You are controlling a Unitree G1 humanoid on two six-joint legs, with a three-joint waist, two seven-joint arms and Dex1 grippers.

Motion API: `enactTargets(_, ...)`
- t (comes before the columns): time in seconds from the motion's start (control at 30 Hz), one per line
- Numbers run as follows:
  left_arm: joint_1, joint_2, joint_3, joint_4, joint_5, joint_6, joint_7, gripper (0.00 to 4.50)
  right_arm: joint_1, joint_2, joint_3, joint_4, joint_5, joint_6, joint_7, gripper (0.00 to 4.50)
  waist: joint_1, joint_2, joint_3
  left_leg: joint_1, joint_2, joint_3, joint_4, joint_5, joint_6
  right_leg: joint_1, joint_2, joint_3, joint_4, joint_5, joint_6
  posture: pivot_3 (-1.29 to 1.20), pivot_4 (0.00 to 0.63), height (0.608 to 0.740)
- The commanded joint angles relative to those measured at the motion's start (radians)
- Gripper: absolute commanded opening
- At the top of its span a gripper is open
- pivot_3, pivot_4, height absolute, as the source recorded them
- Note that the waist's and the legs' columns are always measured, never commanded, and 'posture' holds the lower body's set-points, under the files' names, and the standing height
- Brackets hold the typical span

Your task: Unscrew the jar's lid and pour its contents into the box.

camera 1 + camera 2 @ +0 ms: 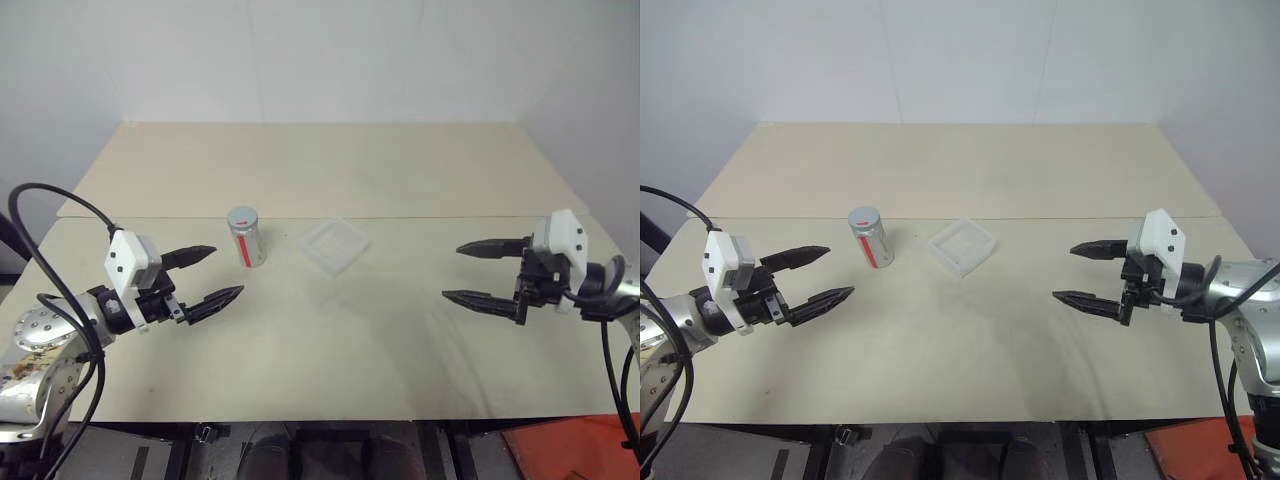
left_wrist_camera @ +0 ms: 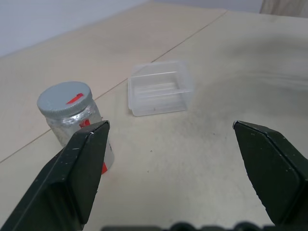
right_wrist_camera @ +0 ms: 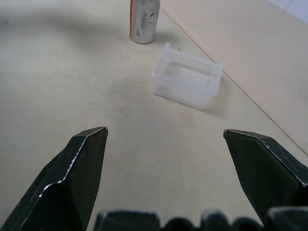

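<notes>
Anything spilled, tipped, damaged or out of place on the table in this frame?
Nothing stands out. The jar stands upright with its lid on, the box sits flat beside it, apart from it, and nothing is spilled. Both claws, left and right, hang open and hold nothing.

Jar [image 3: 144,19]: upper part with its cap cut off by the right wrist view's edge. In the left wrist view, the left gripper's near finger [image 2: 72,178] hides the jar's lower side. Jar contents: cannot be told.
</notes>
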Motion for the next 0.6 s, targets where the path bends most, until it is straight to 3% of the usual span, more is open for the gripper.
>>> enactTargets(0.03, 0.001, 0.015, 0.02, -0.012, -0.007, -0.003, -0.003, 4.48, 0.004, -0.005, -0.038, -0.032, 0.017, -0.02, -0.003, 4.5, 0.0, 0.0, 0.0, 0.0, 0.0, 0.0, 0.0, 0.0, 0.0, 0.0, 0.0, 0.0, 0.0, 0.0, 0.0, 0.0, 0.15, 0.74)
enactTargets(0.27, 0.001, -0.001, 0.035, -0.017, -0.009, -0.01, 0.027, 4.48, 0.046, 0.0, -0.043, -0.05, 0.012, -0.032, -0.009, 4.5, 0.0, 0.0, 0.0, 0.0, 0.0, 0.0, 0.0, 0.0, 0.0, 0.0, 0.0, 0.0, 0.0, 0.0, 0.0, 0.0, 0.15, 0.74)
enactTargets(0.5, -0.004, -0.063, 0.0, -0.029, 0.055, 0.002, 0.172, 4.48, 0.03, 0.01, -0.029, -0.047, 0.009, -0.035, -0.029, 4.5, 0.0, 0.0, 0.0, 0.0, 0.0, 0.0, 0.0, 0.0, 0.0, 0.0, 0.0, 0.0, 0.0, 0.0, 0.0, 0.0, 0.15, 0.74)
enactTargets(0.6, -0.008, -0.24, -0.087, -0.069, 0.146, -0.009, 0.404, 4.48, 0.009, 0.011, -0.023, -0.041, 0.002, -0.033, -0.041, 4.5, 0.0, 0.001, 0.0, 0.0, 0.0, 0.0, 0.0, 0.0, 0.0, 0.001, -0.001, 0.001, 0.0, 0.0, 0.0, 0.0, 0.15, 0.74)
